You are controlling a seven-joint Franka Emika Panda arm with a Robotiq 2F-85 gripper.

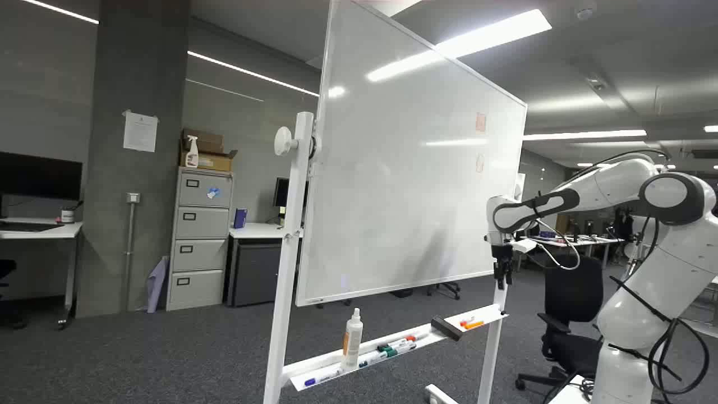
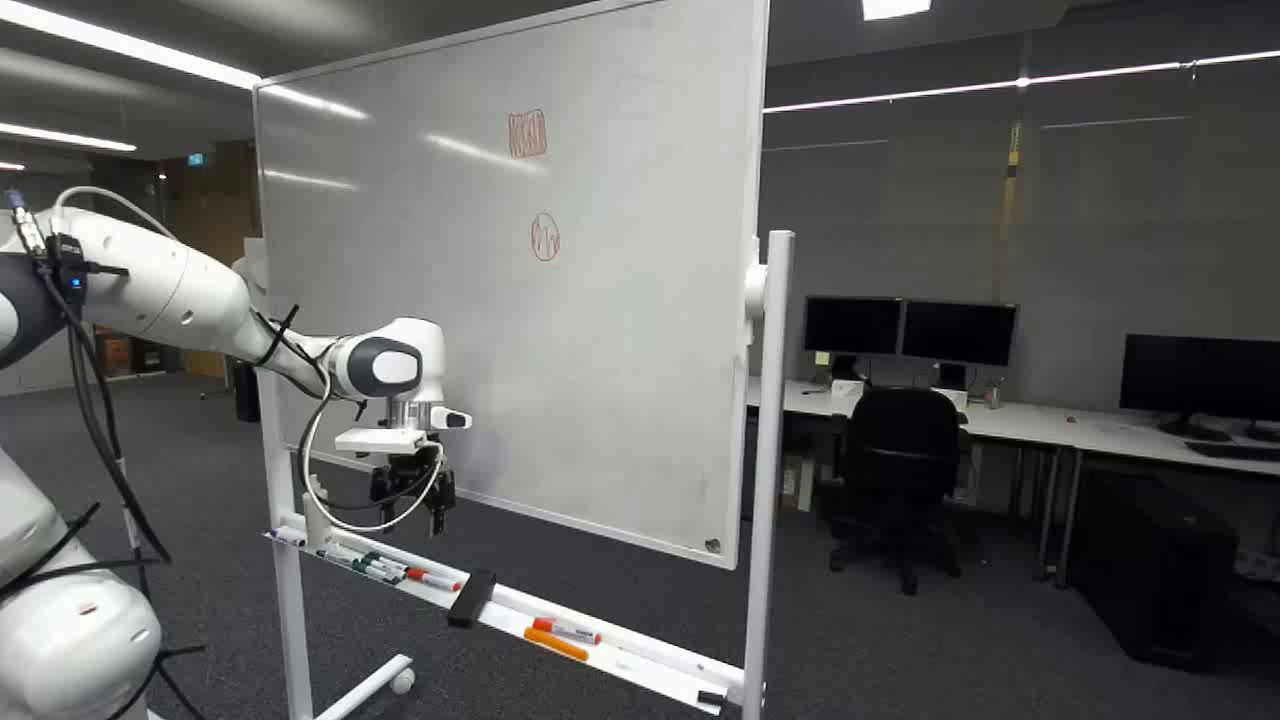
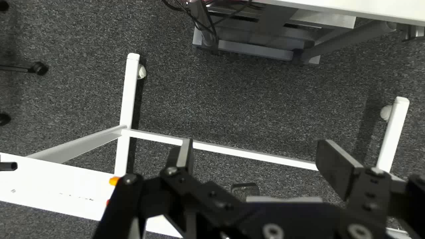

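Observation:
My gripper [image 1: 503, 279] points down beside the lower part of a whiteboard [image 1: 392, 196]. It shows in an exterior view [image 2: 412, 515] and in the wrist view [image 3: 254, 146], fingers wide apart with nothing between them. The pen tray [image 2: 660, 675] lies lower than the fingers. On it are a white bottle [image 1: 353, 342], several markers [image 1: 387, 352], a black eraser [image 2: 471, 598], a red-capped marker [image 2: 567, 631] and an orange marker [image 2: 556, 643]. The orange marker's end [image 3: 114, 181] shows in the wrist view, partly hidden by the gripper. A red square [image 2: 527, 134] and oval [image 2: 545, 237] are drawn on the board.
White stand posts [image 2: 768, 450] flank the board. Stand feet [image 3: 126, 96] and a crossbar [image 3: 252, 154] lie below the gripper. A black chair [image 1: 572, 314] is near the arm. Desks with monitors [image 2: 960, 335] and a filing cabinet [image 1: 202, 241] stand behind. Cables hang along the arm.

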